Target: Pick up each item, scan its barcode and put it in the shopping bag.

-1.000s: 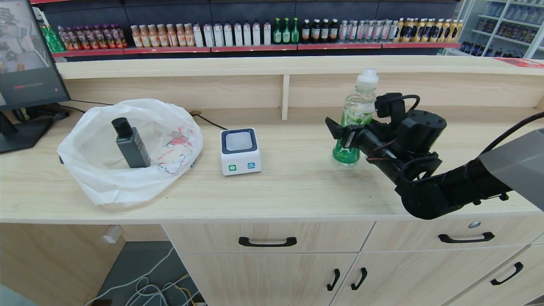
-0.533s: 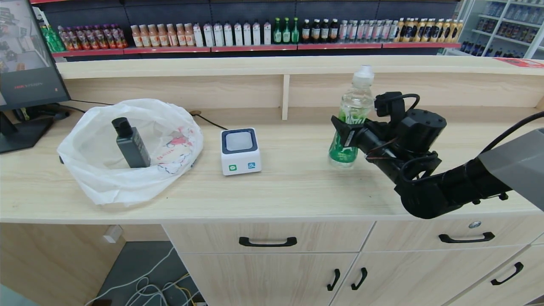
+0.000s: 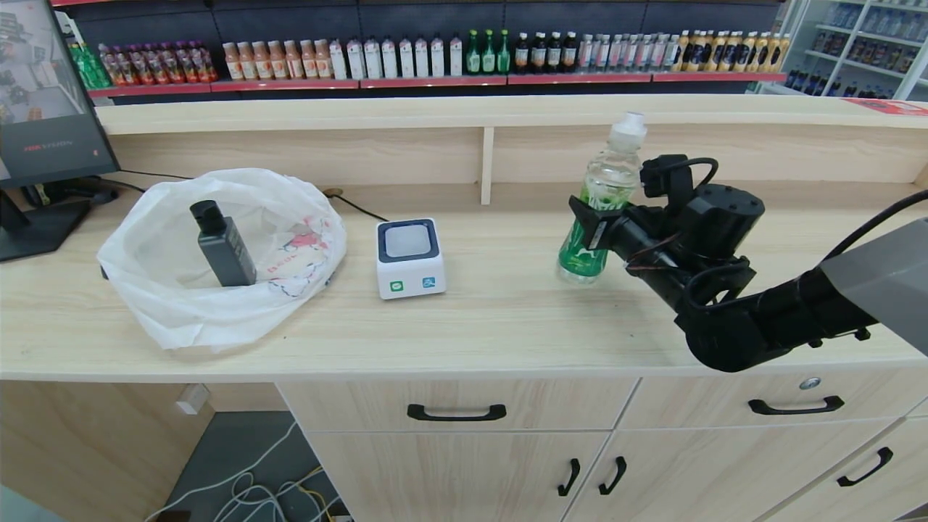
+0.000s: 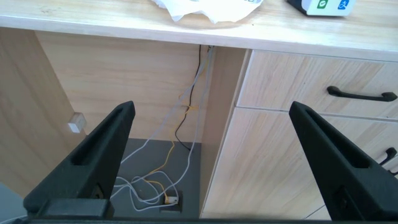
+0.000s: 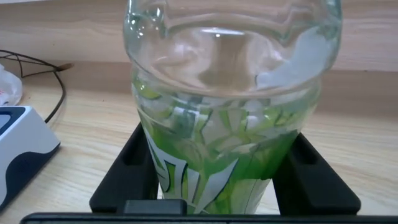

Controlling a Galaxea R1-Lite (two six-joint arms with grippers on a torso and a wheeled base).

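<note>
A clear bottle with a green label (image 3: 598, 210) (image 5: 227, 124) and white cap is tilted, its base just above the wooden counter (image 3: 507, 319) at the right. My right gripper (image 3: 598, 217) (image 5: 224, 186) is shut on the bottle's middle. A white shopping bag (image 3: 217, 254) lies open at the left with a dark grey bottle (image 3: 221, 245) standing inside. The white cube scanner (image 3: 408, 257) (image 5: 22, 149) sits between bag and bottle. My left gripper (image 4: 211, 162) hangs open in front of the counter's edge, facing the cabinet front, with nothing between its fingers.
A monitor (image 3: 43, 109) stands at the far left of the counter, with cables behind the bag. A raised wooden ledge (image 3: 478, 116) runs along the back. Shelves of drinks (image 3: 435, 58) line the wall. Cabinet drawers (image 4: 311, 81) lie below.
My right gripper closed on the green-label bottle, lifted it slightly off the counter and tilted its base to the left. The bag, scanner and left arm stayed put.
</note>
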